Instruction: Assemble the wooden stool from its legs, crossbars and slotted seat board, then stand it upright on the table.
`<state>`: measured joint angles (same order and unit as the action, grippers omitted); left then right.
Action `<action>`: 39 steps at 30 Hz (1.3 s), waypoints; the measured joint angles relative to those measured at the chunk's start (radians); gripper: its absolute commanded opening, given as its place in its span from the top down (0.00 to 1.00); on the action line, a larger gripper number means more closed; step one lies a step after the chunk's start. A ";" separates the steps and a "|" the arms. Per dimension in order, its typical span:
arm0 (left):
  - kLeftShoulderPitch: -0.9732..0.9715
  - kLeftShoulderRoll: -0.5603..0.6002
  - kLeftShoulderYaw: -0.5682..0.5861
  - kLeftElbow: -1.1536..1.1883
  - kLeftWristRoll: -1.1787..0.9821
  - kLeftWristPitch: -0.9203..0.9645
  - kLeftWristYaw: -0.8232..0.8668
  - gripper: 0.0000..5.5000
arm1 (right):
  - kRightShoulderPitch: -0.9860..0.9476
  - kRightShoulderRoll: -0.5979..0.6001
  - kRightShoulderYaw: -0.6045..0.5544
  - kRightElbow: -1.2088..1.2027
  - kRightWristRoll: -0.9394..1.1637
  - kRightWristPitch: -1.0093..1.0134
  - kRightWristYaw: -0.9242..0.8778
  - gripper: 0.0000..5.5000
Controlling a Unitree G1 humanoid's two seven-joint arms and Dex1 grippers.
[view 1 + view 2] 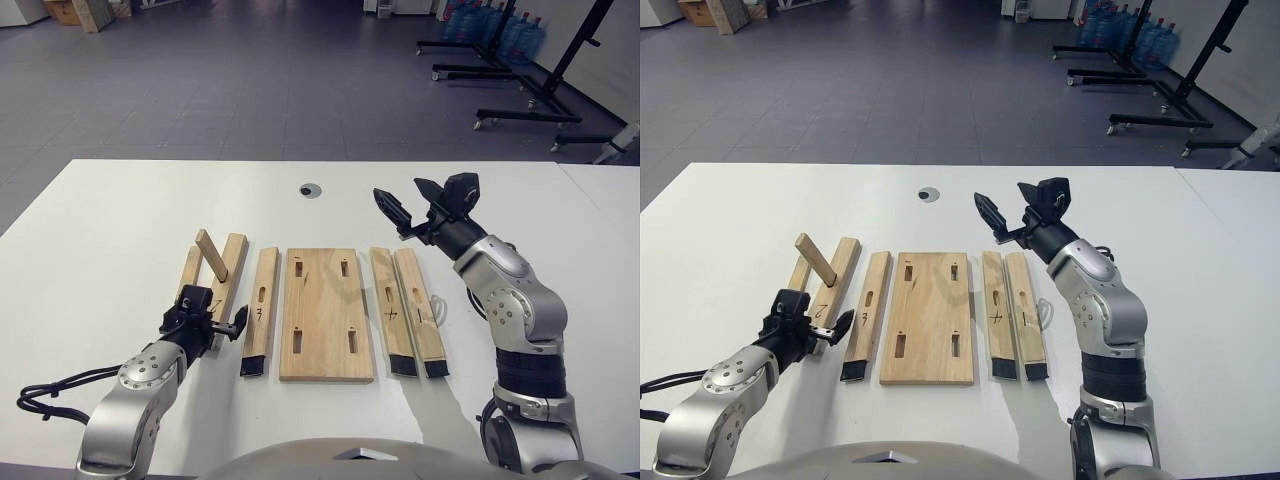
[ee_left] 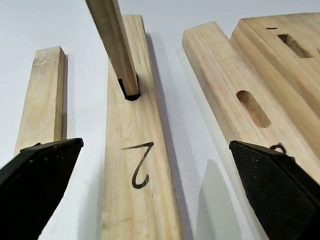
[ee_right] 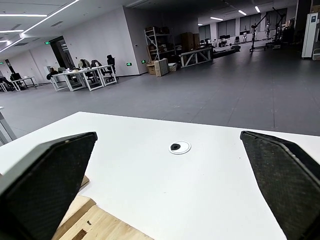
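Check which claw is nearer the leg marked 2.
Left. The left claw sits open astride the near end of the leg marked 2; the right claw is raised on the far side of the seat board.

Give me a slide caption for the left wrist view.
Open left gripper flanks the leg marked 2, a crossbar standing tilted in its slot.

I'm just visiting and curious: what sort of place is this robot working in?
Probably a large open lab or workshop hall: office desks and storage shelves stand in the background, and black wheeled stands sit on the wide grey floor.
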<state>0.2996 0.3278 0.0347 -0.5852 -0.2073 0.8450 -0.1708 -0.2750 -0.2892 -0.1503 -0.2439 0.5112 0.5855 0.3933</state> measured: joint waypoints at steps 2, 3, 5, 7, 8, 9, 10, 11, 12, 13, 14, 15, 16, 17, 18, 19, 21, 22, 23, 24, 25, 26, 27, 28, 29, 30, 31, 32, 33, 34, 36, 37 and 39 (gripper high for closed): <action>0.000 -0.011 0.005 0.025 0.018 0.004 0.023 0.02 | 0.000 0.000 0.000 0.001 0.000 0.000 0.001 0.04; -0.002 -0.019 0.011 0.032 0.018 0.005 0.025 0.02 | 0.000 0.000 0.000 0.001 0.000 0.000 0.002 0.04; -0.013 -0.031 0.011 0.044 0.019 0.005 0.030 0.06 | -0.001 0.000 0.000 0.002 0.000 0.000 0.003 0.04; -0.022 -0.045 0.007 0.052 0.021 0.005 0.037 0.11 | -0.002 0.000 0.000 0.003 0.000 0.000 0.005 0.04; -0.027 -0.047 0.005 0.056 0.021 0.005 0.041 0.14 | -0.004 0.000 0.001 0.004 0.000 0.000 0.006 0.04; -0.031 -0.050 0.001 0.058 0.021 0.007 0.045 0.17 | -0.008 0.000 0.001 0.005 0.000 0.000 0.006 0.04; -0.035 -0.051 0.000 0.060 0.022 0.010 0.045 0.20 | -0.009 0.000 0.001 0.005 0.000 0.000 0.006 0.04; -0.037 -0.053 -0.001 0.060 0.021 0.012 0.046 0.23 | -0.009 0.000 0.002 0.005 0.000 0.000 0.006 0.04; -0.037 -0.054 -0.002 0.060 0.021 0.013 0.045 0.24 | -0.009 0.000 0.002 0.005 0.000 0.000 0.006 0.04; -0.037 -0.054 -0.001 0.060 0.021 0.013 0.045 0.28 | -0.009 0.000 0.002 0.005 0.000 0.000 0.006 0.04; -0.037 -0.054 -0.001 0.060 0.021 0.015 0.045 0.30 | -0.009 0.000 0.002 0.005 0.000 0.000 0.006 0.04; -0.037 -0.054 -0.001 0.059 0.021 0.016 0.045 0.33 | -0.009 0.000 0.002 0.005 0.000 0.001 0.006 0.04; -0.037 -0.054 0.000 0.058 0.021 0.018 0.045 0.35 | -0.009 0.000 0.003 0.005 0.000 0.001 0.006 0.04; -0.036 -0.053 0.002 0.057 0.021 0.021 0.045 0.39 | -0.009 0.000 0.003 0.005 0.000 0.001 0.005 0.04; -0.036 -0.053 0.005 0.055 0.021 0.023 0.045 0.40 | -0.009 0.000 0.003 0.005 0.000 0.001 0.005 0.04; -0.036 -0.053 0.007 0.055 0.021 0.025 0.045 0.43 | -0.009 0.000 0.003 0.005 0.000 0.001 0.004 0.04; -0.034 -0.051 0.014 0.056 0.021 0.025 0.045 0.49 | -0.009 0.000 0.003 0.005 0.000 0.001 0.004 0.04; -0.034 -0.050 0.017 0.058 0.021 0.025 0.045 0.50 | -0.009 0.001 0.004 0.005 0.000 0.001 0.004 0.04; -0.035 -0.044 0.017 0.061 0.023 0.025 0.045 0.53 | -0.009 0.001 0.004 0.005 0.000 0.001 0.004 0.04; -0.035 -0.038 0.018 0.064 0.030 0.025 0.046 0.56 | -0.009 0.001 0.004 0.004 0.000 0.001 0.004 0.04; -0.036 -0.033 0.018 0.067 0.036 0.025 0.051 0.59 | -0.009 0.001 0.004 0.004 0.000 0.001 0.003 0.04; -0.037 -0.031 0.017 0.068 0.036 0.025 0.052 0.62 | -0.009 0.001 0.004 0.004 0.000 0.001 0.003 0.04; -0.038 -0.030 0.017 0.071 0.037 0.026 0.053 0.63 | -0.009 0.001 0.004 0.004 0.000 0.001 0.004 0.04; -0.041 -0.030 0.016 0.074 0.038 0.026 0.053 0.63 | -0.009 0.001 0.004 0.004 0.000 0.001 0.004 0.04; -0.043 -0.030 0.016 0.076 0.040 0.026 0.053 0.63 | -0.009 0.001 0.004 0.004 0.000 0.001 0.004 0.04; -0.046 -0.029 0.015 0.077 0.044 0.026 0.054 0.63 | -0.009 0.001 0.004 0.004 0.000 0.001 0.004 0.04; -0.054 -0.028 0.012 0.078 0.049 0.026 0.054 0.63 | -0.009 0.001 0.004 0.004 0.000 0.001 0.003 0.04; -0.057 -0.027 0.011 0.079 0.054 0.026 0.054 0.63 | -0.009 0.001 0.004 0.004 0.000 0.001 0.004 0.04; -0.061 -0.027 0.011 0.079 0.056 0.031 0.054 0.63 | -0.009 0.001 0.004 0.005 0.000 0.001 0.004 0.04; -0.069 -0.027 0.011 0.080 0.058 0.039 0.055 0.63 | -0.009 0.001 0.004 0.006 0.000 0.001 0.005 0.04; -0.086 -0.024 0.011 0.080 0.061 0.057 0.055 0.63 | -0.009 0.000 0.004 0.008 0.000 0.001 0.006 0.04; -0.097 -0.024 0.013 0.080 0.062 0.068 0.054 0.63 | -0.009 -0.001 0.004 0.012 0.000 0.001 0.006 0.04; -0.140 -0.018 0.020 0.080 0.061 0.086 0.053 0.63 | -0.013 -0.003 0.003 0.023 0.000 0.001 0.007 0.04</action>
<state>0.1593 0.3093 0.0552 -0.5053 -0.1459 0.9314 -0.1179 -0.2885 -0.2921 -0.1474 -0.2206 0.5109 0.5860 0.4002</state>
